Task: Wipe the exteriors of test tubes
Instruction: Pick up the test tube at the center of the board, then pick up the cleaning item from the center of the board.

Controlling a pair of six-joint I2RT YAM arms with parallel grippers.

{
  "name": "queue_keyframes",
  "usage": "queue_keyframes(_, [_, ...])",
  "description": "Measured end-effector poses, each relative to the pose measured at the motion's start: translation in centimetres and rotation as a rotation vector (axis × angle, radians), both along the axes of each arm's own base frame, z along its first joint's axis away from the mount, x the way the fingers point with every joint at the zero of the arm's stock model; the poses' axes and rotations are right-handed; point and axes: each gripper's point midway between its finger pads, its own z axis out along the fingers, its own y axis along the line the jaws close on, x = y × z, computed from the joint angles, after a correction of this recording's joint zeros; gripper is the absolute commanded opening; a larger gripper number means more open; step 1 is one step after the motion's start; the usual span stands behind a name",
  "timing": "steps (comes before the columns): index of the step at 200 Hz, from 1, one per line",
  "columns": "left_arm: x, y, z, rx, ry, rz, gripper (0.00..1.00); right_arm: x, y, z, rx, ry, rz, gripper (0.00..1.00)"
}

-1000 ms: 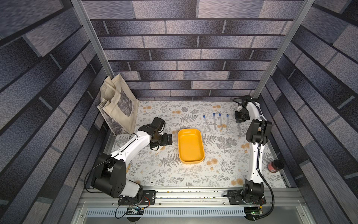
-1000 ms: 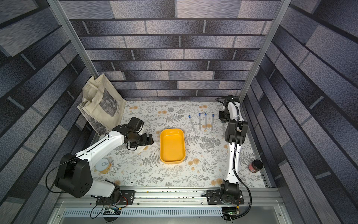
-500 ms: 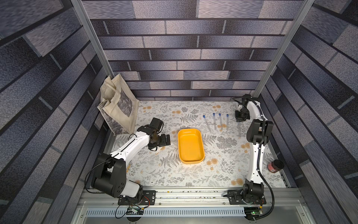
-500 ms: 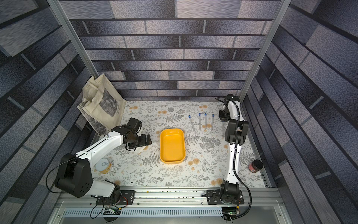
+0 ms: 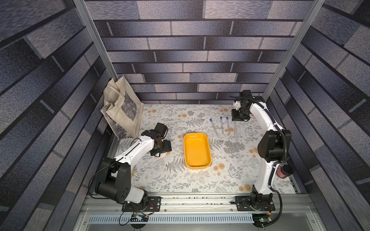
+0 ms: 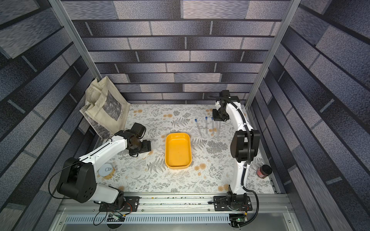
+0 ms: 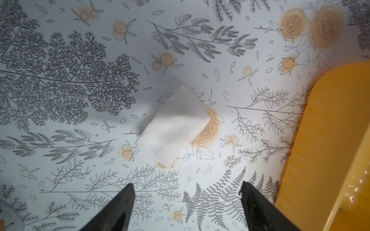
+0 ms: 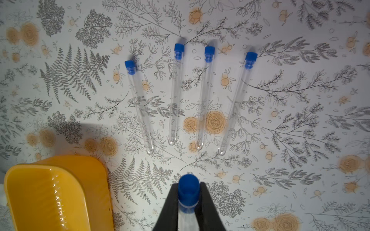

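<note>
While the white cloth (image 7: 174, 128) lies ungripped, progress: early; no wiping evident, all five tubes left.
Test tubes (image 8: 175, 96): four side by side, right of centre in both top views.
Right gripper (image 8: 188, 185): jaws clamped on fifth test tube (image 8: 188, 189) at its capped end.
Left gripper (image 7: 186, 184): jaws wide apart, empty, above cloth.

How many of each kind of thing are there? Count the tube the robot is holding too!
Tubes: 5 (4 lying flat, 1 in the right gripper)
Tray: 1
Cloth: 1
Bag: 1
Can: 1
Jar: 1
Total: 10
</note>
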Motion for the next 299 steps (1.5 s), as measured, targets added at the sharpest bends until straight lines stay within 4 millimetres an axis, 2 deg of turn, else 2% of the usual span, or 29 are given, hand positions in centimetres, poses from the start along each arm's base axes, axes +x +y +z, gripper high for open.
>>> queue_keyframes(19, [0.0,0.8,-0.8,0.017,0.026,0.018,0.67,-1.5,0.3,0.2,0.017,0.007,0.005,0.13])
queue_keyframes(61, [-0.2,2.5,-2.5,0.045,0.095,0.033,0.68,-4.3,0.3,1.0,0.036,-0.017,0.008,0.13])
queue_keyframes(86, [-0.2,2.4,-2.6,0.061,0.087,-0.016,0.67,-5.4,0.3,0.7,0.042,-0.017,0.010,0.13])
queue_keyframes(102, [-0.4,2.2,-2.6,0.080,0.085,-0.047,0.66,-5.5,0.3,0.2,0.045,-0.011,0.008,0.13])
queue_keyframes(115, [-0.4,2.1,-2.7,0.088,0.084,-0.061,0.60,-5.6,0.4,-0.1,0.048,-0.008,0.008,0.13])
queue_keyframes(138, [-0.3,2.0,-2.7,0.093,0.081,-0.070,0.59,-5.3,0.6,0.0,0.059,-0.018,0.008,0.13])
queue_keyframes(152, [-0.2,2.0,-3.0,0.095,0.083,-0.071,0.50,-5.2,0.6,0.0,0.062,-0.023,0.009,0.13])
queue_keyframes(199, [-0.5,2.2,-4.7,0.119,0.141,-0.080,0.50,-5.5,0.6,-0.4,0.065,-0.015,0.006,0.13])
queue_keyframes(239, [-0.5,2.3,-5.4,0.135,0.155,-0.082,0.49,-5.6,0.7,-0.5,0.066,-0.013,0.007,0.13])
queue_keyframes(251, [-0.4,2.3,-5.3,0.138,0.152,-0.081,0.42,-5.6,0.6,-0.5,0.066,-0.012,0.007,0.13])
queue_keyframes(272, [0.0,2.3,-5.5,0.141,0.152,-0.073,0.41,-5.6,0.6,-0.5,0.066,-0.012,0.007,0.13])
queue_keyframes(283, [0.1,2.2,-5.6,0.140,0.156,-0.072,0.33,-5.6,0.6,-0.5,0.065,-0.011,0.007,0.13])
queue_keyframes(299, [0.2,2.2,-5.6,0.138,0.152,-0.065,0.32,-5.6,0.6,-0.5,0.065,-0.012,0.007,0.13])
